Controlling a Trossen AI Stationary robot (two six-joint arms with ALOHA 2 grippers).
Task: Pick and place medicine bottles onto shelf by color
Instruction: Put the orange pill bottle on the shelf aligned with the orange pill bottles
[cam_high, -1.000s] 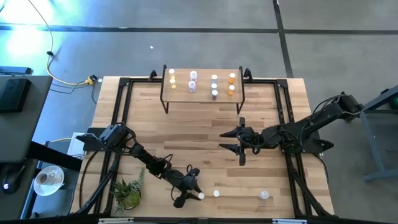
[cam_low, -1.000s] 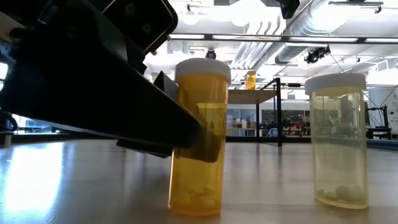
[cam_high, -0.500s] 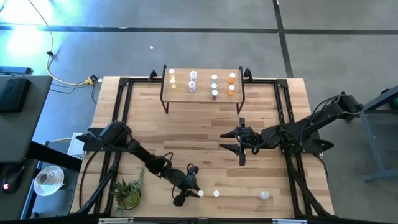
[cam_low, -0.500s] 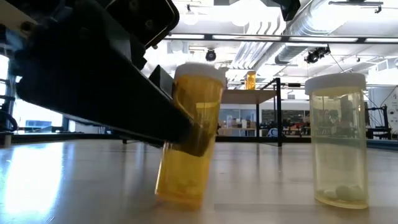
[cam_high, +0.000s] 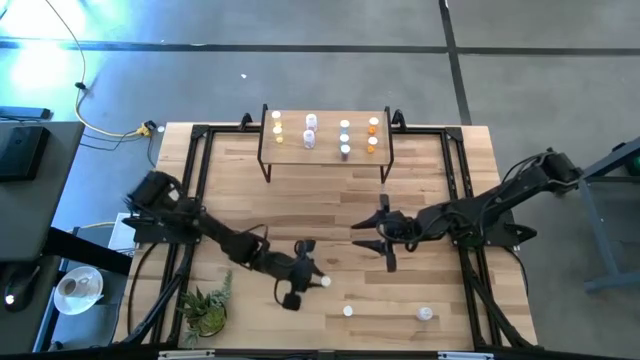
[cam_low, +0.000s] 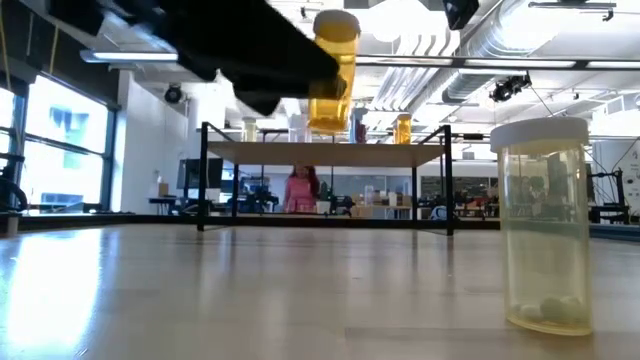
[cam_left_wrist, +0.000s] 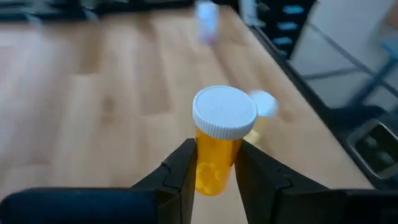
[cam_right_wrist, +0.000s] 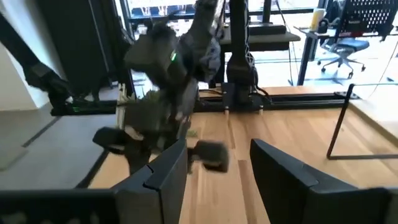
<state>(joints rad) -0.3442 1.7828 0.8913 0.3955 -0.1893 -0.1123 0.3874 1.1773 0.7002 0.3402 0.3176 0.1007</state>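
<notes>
My left gripper (cam_high: 303, 283) is shut on an orange pill bottle with a white cap (cam_left_wrist: 224, 112) and holds it above the table's near middle; the low view shows the bottle (cam_low: 335, 70) high in the air. My right gripper (cam_high: 384, 235) is open and empty over the table's middle right; its fingers (cam_right_wrist: 168, 174) frame the left arm farther off. The shelf (cam_high: 325, 148) stands at the far edge with several bottles upright on it. A yellowish bottle (cam_low: 543, 225) stands on its base on the table. My left gripper pinches the orange bottle's body (cam_left_wrist: 208, 168) below the cap between its two fingers (cam_left_wrist: 183, 174), which lie across the bottle. The fingers come slanting down from the table's left. The bottle is lifted clear of the table, about upright with its cap up.
Two small bottles (cam_high: 347, 311) (cam_high: 425, 314) stand near the table's near edge. A potted plant (cam_high: 205, 310) sits at the near left corner. Black frame rails run along the table's sides. Bare wood lies between the grippers and the shelf.
My left gripper, shut on the orange bottle, first tipped it on the table, then raised it clear and carried it up and a little toward the far edge. The yellowish bottle has stayed in place.
</notes>
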